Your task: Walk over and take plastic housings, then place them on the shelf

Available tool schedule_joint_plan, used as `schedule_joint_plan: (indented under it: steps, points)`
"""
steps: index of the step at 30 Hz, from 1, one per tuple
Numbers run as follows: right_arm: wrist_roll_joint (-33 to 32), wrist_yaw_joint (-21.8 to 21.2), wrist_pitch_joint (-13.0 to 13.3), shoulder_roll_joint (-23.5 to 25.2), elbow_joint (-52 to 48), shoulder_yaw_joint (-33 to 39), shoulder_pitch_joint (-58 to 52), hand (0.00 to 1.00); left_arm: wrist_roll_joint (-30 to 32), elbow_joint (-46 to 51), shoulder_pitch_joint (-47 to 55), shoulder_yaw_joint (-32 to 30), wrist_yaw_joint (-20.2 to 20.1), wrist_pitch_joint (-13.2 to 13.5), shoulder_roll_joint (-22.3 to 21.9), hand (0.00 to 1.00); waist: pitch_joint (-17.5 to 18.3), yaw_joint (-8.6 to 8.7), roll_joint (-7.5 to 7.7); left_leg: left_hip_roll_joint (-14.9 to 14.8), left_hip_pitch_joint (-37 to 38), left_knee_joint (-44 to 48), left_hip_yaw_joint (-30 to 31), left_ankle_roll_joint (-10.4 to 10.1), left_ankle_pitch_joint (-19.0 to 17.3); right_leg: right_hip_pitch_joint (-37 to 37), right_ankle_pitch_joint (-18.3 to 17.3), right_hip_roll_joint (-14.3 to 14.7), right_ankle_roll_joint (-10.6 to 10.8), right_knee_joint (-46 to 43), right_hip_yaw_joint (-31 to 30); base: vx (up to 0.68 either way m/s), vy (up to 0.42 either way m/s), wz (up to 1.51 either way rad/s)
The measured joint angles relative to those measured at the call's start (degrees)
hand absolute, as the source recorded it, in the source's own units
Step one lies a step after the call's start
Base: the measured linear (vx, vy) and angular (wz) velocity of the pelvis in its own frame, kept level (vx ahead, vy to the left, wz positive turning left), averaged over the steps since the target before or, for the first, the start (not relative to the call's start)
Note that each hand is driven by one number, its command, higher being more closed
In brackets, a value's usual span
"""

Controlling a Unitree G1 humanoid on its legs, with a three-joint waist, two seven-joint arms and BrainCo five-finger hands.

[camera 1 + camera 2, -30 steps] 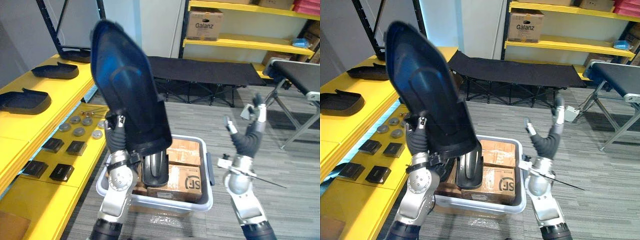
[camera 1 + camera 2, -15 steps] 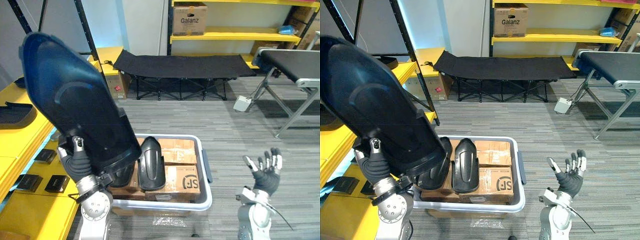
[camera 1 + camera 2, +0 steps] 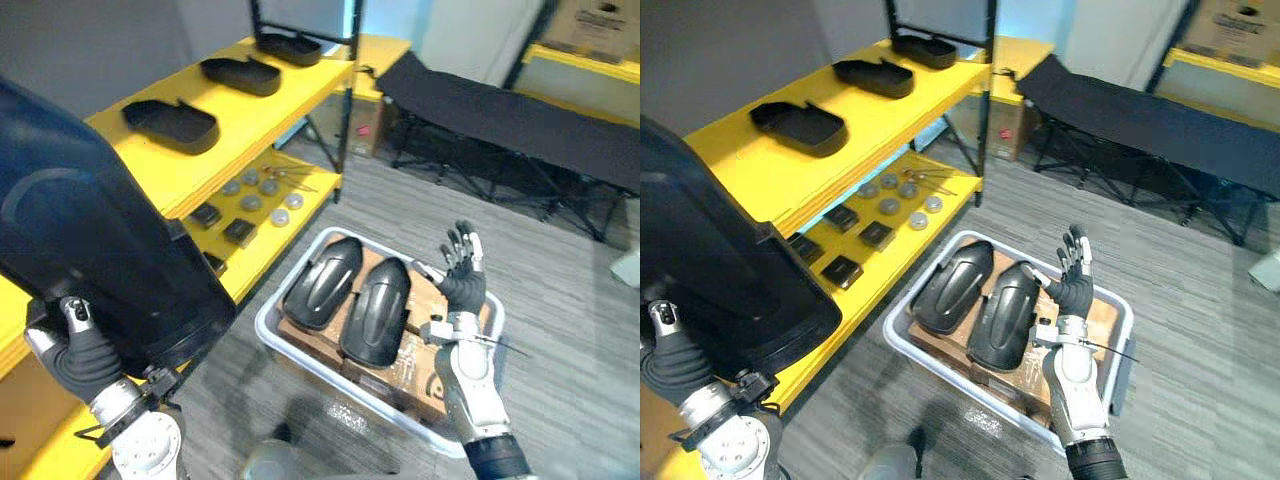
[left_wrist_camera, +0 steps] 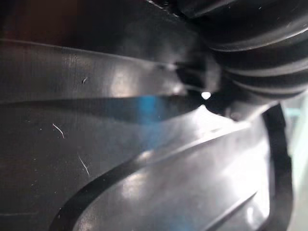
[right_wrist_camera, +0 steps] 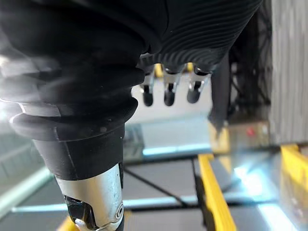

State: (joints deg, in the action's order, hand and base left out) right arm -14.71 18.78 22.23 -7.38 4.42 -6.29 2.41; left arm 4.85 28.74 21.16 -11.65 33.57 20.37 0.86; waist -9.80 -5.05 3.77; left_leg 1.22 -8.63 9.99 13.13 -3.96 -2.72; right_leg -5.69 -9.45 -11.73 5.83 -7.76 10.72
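A large black plastic housing [image 3: 90, 250] stands upright at the left, held up by my left hand [image 3: 85, 355], whose thumb lies on its lower edge; its inner surface [image 4: 120, 159] fills the left wrist view. Two more black housings [image 3: 322, 283] [image 3: 375, 310] lie side by side on cardboard boxes in a grey-white bin [image 3: 275, 335] on the floor. My right hand [image 3: 462, 272] is raised above the bin's right side, fingers [image 5: 168, 91] straight, holding nothing. The yellow shelf [image 3: 270, 110] runs along the left, with three housings on its top level, the nearest one [image 3: 170, 122].
The shelf's lower level carries round metal discs [image 3: 262, 190] and small black blocks [image 3: 240, 232]. A black folding cot [image 3: 520, 120] stands at the back right. Grey floor surrounds the bin.
The camera has swung left toward the yellow shelf. My right hand has come down from higher at the right to above the bin. The left hand still carries the big housing.
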Motion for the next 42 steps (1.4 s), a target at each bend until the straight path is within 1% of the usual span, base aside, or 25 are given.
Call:
schedule_joint_plan:
  steps: [1, 3, 4, 8, 11, 12, 13, 14, 16, 17, 18, 21, 23, 24, 25, 27, 28, 29, 30, 31, 34, 36, 39, 40, 42]
  points:
    - [1.7, 1.5, -0.1, 0.2, 0.0, 0.3, -0.3, 0.0, 0.0, -0.7, -0.7, 0.0, -1.3, 0.5, 0.4, 1.0, -0.3, 0.25, 0.53, 0.9, -0.5, 0.2, 3.2, -0.6, 0.4, -0.4, -2.7, 1.1, 1.1, -1.4, -1.1, 0.07, -0.115, 1.36]
    - [4.4, 2.5, -0.1, 0.3, -0.2, 0.6, -0.4, 0.0, -0.5, -1.6, -0.8, 0.1, -2.6, 0.7, 1.0, 1.0, -0.1, -0.14, 0.77, 1.1, -0.6, 0.6, 6.4, -2.1, 1.3, -0.7, -4.1, 2.2, 0.4, -4.1, -0.5, 0.09, -0.155, 1.11]
    - [4.9, 2.5, 0.0, 0.2, -0.3, 1.5, -0.4, 0.0, -0.5, -2.1, -1.0, 0.5, -3.0, 0.7, 1.0, 1.0, -0.6, -0.16, -0.24, 0.9, -0.5, 0.9, 8.8, -2.7, 1.7, -2.1, -4.2, 3.2, 0.3, -4.8, 0.6, 0.07, -0.136, 0.73]
    - [4.8, 2.3, 0.0, 0.1, -0.2, 4.0, 0.2, 0.0, -1.3, -2.3, -0.7, 0.9, -3.4, 0.7, 1.0, 1.0, -1.1, -0.59, -1.72, -0.1, 0.1, 0.9, 10.2, -3.4, 2.1, -3.9, -4.8, 5.0, -0.8, -4.8, 0.5, 0.01, -0.093, 0.33]
    - [4.2, 0.8, 0.2, 0.4, 0.0, 7.8, -1.6, 0.0, -2.8, -4.3, -0.4, 1.4, -4.9, 0.7, 0.9, 1.0, -2.6, 0.07, -2.99, -0.6, 0.3, 1.9, 7.1, -4.1, 3.1, -6.4, -6.1, 5.8, -1.8, -5.2, 2.8, -0.04, -0.073, 0.37]
    - [4.3, 0.8, 0.2, 0.7, 0.1, 9.0, -2.6, 0.0, -3.0, -5.0, -0.8, 1.7, -5.5, 0.7, 0.9, 1.0, -2.7, 0.61, -3.01, -0.7, -0.3, 1.6, 4.9, -3.5, 4.2, -6.8, -6.6, 5.8, -2.1, -5.4, 4.0, -0.09, -0.047, 1.02]
    - [4.3, 1.0, 0.1, 1.4, 0.2, 11.7, -4.6, 0.0, -3.8, -6.7, -2.0, 2.4, -6.8, 0.8, 0.9, 1.0, -3.1, 2.15, -3.18, -2.4, -0.4, -1.0, -2.1, 0.6, 5.3, -7.5, -6.9, 5.9, -2.6, -6.0, 6.8, -0.12, -0.064, 1.21]
    - [4.2, 1.1, -0.1, 2.0, 0.0, 13.6, -6.4, 0.0, -4.9, -8.2, -2.1, 3.1, -8.0, 0.8, 0.9, 1.0, -3.7, 2.87, -3.61, -6.0, -0.8, -1.8, -12.2, 3.4, 4.3, -8.2, -6.8, 6.3, -2.5, -6.1, 8.8, -0.14, -0.107, 1.24]
    - [4.2, 0.9, -0.1, 1.5, 0.0, 16.4, -8.4, 0.0, -5.0, -10.3, -2.4, 5.3, -9.1, 0.8, 0.8, 1.0, -4.0, 4.59, -4.69, -9.5, -1.8, -1.6, -20.9, 4.6, 3.4, -8.8, -6.8, 6.0, -2.6, -6.3, 11.9, -0.09, -0.049, 1.02]
    - [4.2, 0.6, -0.1, 1.3, 0.0, 17.3, -8.6, 0.0, -5.0, -10.6, -2.4, 6.2, -9.2, 0.8, 0.8, 1.0, -4.2, 4.75, -4.53, -10.4, -2.5, -1.0, -23.2, 4.6, 3.2, -8.3, -7.0, 5.6, -2.9, -6.6, 12.7, -0.06, 0.059, 0.68]
    - [4.0, -0.5, -0.1, 1.3, 0.0, 18.5, -8.2, 0.0, -5.2, -10.7, -2.5, 7.6, -9.4, 0.8, 0.9, 1.0, -4.2, 4.62, -5.23, -12.1, -4.5, 3.4, -25.0, 5.0, 3.0, -7.0, -7.3, 4.6, -3.3, -7.4, 13.4, -0.09, 0.1, 0.18]
    - [1.9, -3.3, -0.1, 1.4, -0.8, 17.3, -8.8, 0.0, -7.0, -10.8, -2.7, 8.5, -9.4, 0.8, 0.9, 1.0, -4.0, 4.67, -5.18, -13.6, -5.3, 18.0, -25.0, 7.4, 0.5, -5.3, -7.3, 0.0, -2.9, -10.1, 12.7, -0.1, 0.164, -0.15]
    - [0.7, -4.2, 0.0, 2.0, -1.9, 16.3, -10.2, 0.0, -7.1, -10.9, -3.0, 8.7, -9.3, 0.9, 0.9, 1.0, -2.9, 5.07, -6.08, -15.5, -5.0, 24.8, -25.1, 8.1, -0.7, -4.3, -7.4, -2.3, -0.8, -11.9, 12.7, 0.0, 0.252, 0.08]
    - [0.7, -4.6, 0.0, 1.9, -1.9, 15.6, -11.3, 0.0, -7.1, -11.2, -3.0, 9.5, -9.3, 0.9, 1.0, 1.0, -2.3, 5.79, -6.83, -15.9, -4.1, 24.6, -26.0, 6.6, 0.5, -3.7, -8.1, -3.0, 0.8, -14.0, 12.7, 0.06, 0.278, 0.71]
    - [0.6, -4.8, 0.0, 2.7, -1.1, 15.4, -12.0, 0.0, -7.2, -12.2, -3.7, 10.5, -9.6, 0.7, 1.2, 1.0, -1.4, 6.67, -6.78, -13.7, -4.2, 22.5, -26.6, 5.2, -1.8, -3.3, -8.3, -4.4, 1.2, -14.7, 12.8, 0.08, 0.302, 0.91]
    - [-0.2, -5.1, 0.1, 4.5, -0.5, 13.3, -12.0, 0.0, -7.3, -12.3, -3.8, 10.8, -9.9, 0.7, 1.2, 1.0, -0.6, 7.32, -5.14, -10.8, -3.0, 16.6, -27.7, 4.1, -3.7, -3.1, -7.9, -6.4, 1.7, -14.1, 13.8, 0.08, 0.311, 1.1]
    - [-0.2, -5.1, 0.5, 5.3, -0.3, 11.4, -11.7, 0.0, -7.8, -12.4, -3.8, 10.8, -10.7, 0.6, 1.3, 1.0, -0.6, 7.31, -4.83, -9.9, -2.3, 13.2, -29.4, 1.6, -4.8, -3.5, -6.7, -7.2, 3.0, -13.9, 15.4, 0.09, 0.335, 1.13]
    - [-0.1, -5.0, 0.5, 5.7, 0.5, 10.2, -11.0, 0.0, -9.2, -12.7, -3.8, 10.8, -12.0, 0.2, 1.9, 1.0, -0.8, 6.79, -3.99, -8.2, -2.2, 12.0, -28.5, 1.0, -4.1, -3.9, -6.0, -7.8, 3.1, -14.0, 15.7, 0.1, 0.351, 0.98]
    - [-0.2, -5.0, 0.5, 6.0, 1.3, 8.5, -10.5, 0.0, -11.0, -13.7, -3.3, 11.3, -13.0, -0.8, 2.8, 1.0, -0.6, 5.43, -3.61, -6.7, -1.0, 10.2, -27.7, 1.6, -3.4, -4.6, -3.7, -8.3, 2.8, -14.0, 15.9, 0.08, 0.235, 0.77]
    - [-0.3, -5.2, 0.7, 6.2, 1.3, 7.1, -10.0, 0.0, -11.7, -13.9, -2.3, 11.8, -14.1, -1.8, 3.4, 1.0, -0.3, 5.07, -3.89, -5.6, 0.3, 7.6, -25.7, 2.1, -2.3, -5.1, -2.3, -8.3, 1.8, -14.8, 15.3, 0.07, 0.191, 0.69]
    - [-0.2, -6.4, 2.0, 6.3, 1.1, 4.6, -9.4, 0.0, -12.5, -14.2, -2.4, 13.0, -15.1, -1.9, 5.1, 1.0, 0.4, 5.66, -3.98, -3.2, 0.9, 0.9, -20.6, 2.1, 1.6, -3.3, -5.1, -4.8, -0.3, -13.3, 10.7, -0.04, 0.076, 1.08]
    - [-0.1, -6.6, 2.1, 6.2, 1.1, 3.2, -9.1, 0.0, -13.5, -15.4, -2.5, 14.2, -15.2, -1.9, 5.7, 1.0, 0.5, 5.65, -3.65, -1.8, 0.7, -1.2, -18.4, 1.8, 3.0, -1.1, -5.3, -3.9, -0.3, -12.2, 10.6, -0.07, -0.032, 0.72]
    - [-0.2, -8.8, 1.5, 5.0, 1.1, 0.8, -7.9, 0.0, -15.1, -16.5, -0.9, 15.3, -14.0, -1.9, 4.7, 1.0, -0.3, 4.64, -5.02, -1.6, 0.0, -1.5, -18.3, 0.7, 4.7, -0.9, -7.6, -3.3, 2.0, -11.8, 9.3, -0.07, -0.086, 0.11]
    - [-0.2, -9.7, 1.4, 3.8, 1.1, 0.0, -7.5, 0.0, -15.9, -16.5, -0.9, 16.2, -13.6, -1.8, 4.1, 1.0, -1.0, 4.72, -6.67, -2.1, -0.7, -1.9, -17.9, 0.6, 5.9, 0.1, -7.6, -3.1, 2.1, -12.4, 9.6, -0.1, -0.067, 0.13]
    - [-0.2, -12.3, 0.5, 1.8, 1.2, -0.6, -7.5, 0.0, -16.2, -16.5, -0.7, 17.1, -13.6, -1.6, 2.4, 1.0, -1.3, 4.83, -8.17, -2.7, 0.0, -5.1, -18.5, 0.5, 7.3, 0.7, -7.7, -2.7, 2.0, -13.0, 10.4, -0.08, -0.065, 0.17]
